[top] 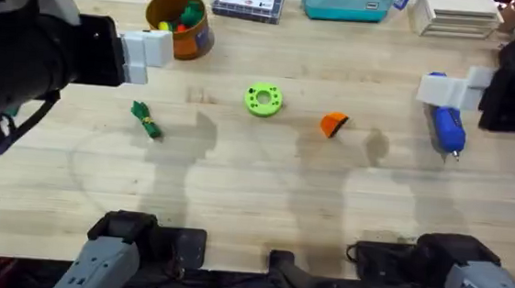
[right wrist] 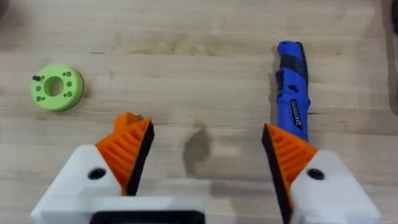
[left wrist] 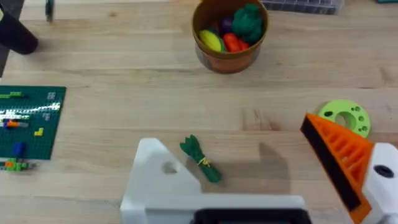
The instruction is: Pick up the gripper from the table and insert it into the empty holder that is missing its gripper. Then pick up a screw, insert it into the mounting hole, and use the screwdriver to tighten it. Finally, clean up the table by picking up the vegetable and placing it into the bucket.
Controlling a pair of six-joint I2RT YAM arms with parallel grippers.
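overhead looks down and forward from above the arm bases; both wrist cams hover near the table, sharing the green ring (top: 263, 99) with overhead

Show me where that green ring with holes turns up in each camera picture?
Overhead: green ring lies mid-table, between the vegetable and the gripper.
Left wrist: green ring lies apart from the vegetable, nearer than the bucket.
Right wrist: green ring lies well apart from the screwdriver.
Shared landmark: vegetable for overhead and left wrist; screwdriver for overhead and right wrist.
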